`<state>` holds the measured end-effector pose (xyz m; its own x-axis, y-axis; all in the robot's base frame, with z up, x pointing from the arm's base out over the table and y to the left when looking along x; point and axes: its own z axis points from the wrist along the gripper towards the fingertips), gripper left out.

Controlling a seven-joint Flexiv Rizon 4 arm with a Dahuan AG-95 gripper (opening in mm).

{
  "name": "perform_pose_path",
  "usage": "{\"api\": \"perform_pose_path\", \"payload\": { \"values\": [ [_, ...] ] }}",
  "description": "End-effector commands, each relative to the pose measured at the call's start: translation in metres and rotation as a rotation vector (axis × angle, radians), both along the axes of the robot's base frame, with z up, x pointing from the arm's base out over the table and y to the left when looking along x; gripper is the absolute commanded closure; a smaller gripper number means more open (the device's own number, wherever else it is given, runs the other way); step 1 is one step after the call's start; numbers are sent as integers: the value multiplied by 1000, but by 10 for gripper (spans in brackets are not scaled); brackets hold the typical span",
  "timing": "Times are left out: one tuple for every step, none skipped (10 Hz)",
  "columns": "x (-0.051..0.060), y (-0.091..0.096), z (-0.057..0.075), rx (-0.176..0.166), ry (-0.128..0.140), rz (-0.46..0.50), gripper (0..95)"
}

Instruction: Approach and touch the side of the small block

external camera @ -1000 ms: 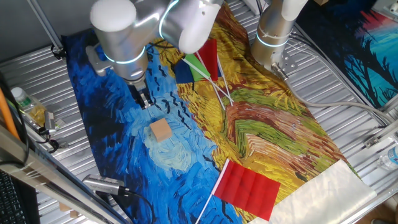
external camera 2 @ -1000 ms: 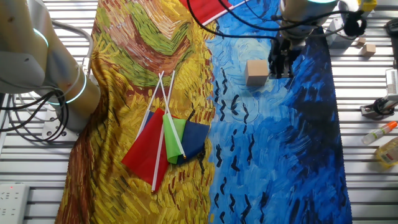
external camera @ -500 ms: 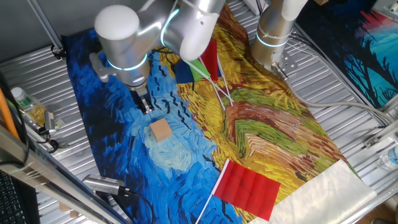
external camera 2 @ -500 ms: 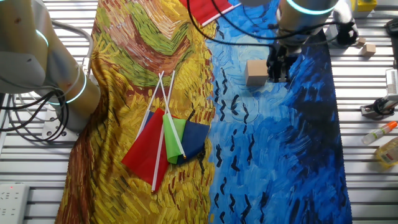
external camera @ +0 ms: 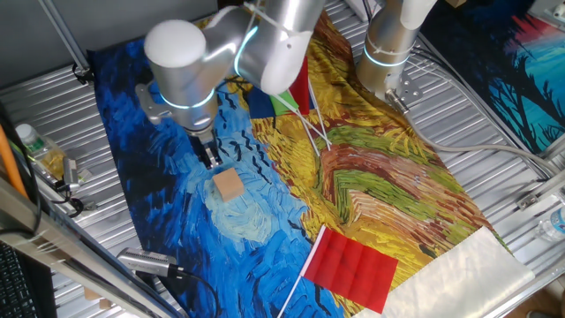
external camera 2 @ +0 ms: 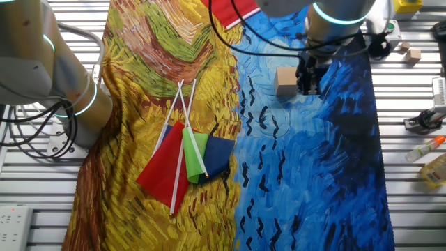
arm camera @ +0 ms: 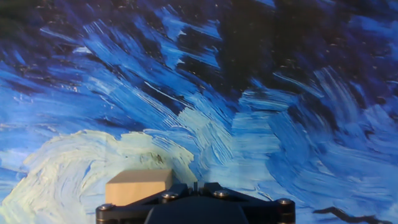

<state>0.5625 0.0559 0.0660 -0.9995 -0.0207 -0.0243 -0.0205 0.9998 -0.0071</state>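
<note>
The small block (external camera: pixel 229 185) sits flat on the blue swirl part of the painted cloth (external camera: pixel 177 247), nearer the counter's (external camera: pixel 494 203) edge where the bottles stand than the edge by the other arm's base. In the hand view its pale top shows at the lower left, just ahead of my tool's housing and off to one side. My tool (external camera: pixel 212 160) hangs just beside the block, low over the cloth, its tips pointing down; in both fixed views I cannot tell whether it is touching the block's side or a sliver apart. The fingers look pressed together, with nothing pinched between them. I judge this the last stretch of the approach: what remains is some further lowering beside the block, then a short sideways nudge toward the block's near face, slow enough not to push it along the cloth. The flags (external camera 2: pixel 182 157) lie well apart, toward the yellow half.
</note>
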Motion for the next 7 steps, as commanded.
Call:
{"api": "perform_pose_path", "payload": {
  "values": [
    [-1,0,-2,3,-2,-4,950],
    [-1,2,-2,5,-2,-9,950],
    [0,6,-3,4,-2,-17,950],
    [0,8,-3,4,-2,-19,950],
    [0,9,-4,5,-5,-19,950],
    [0,10,-5,6,-6,-20,950],
    [-1,10,-6,5,-7,-20,950]
  ]
}}
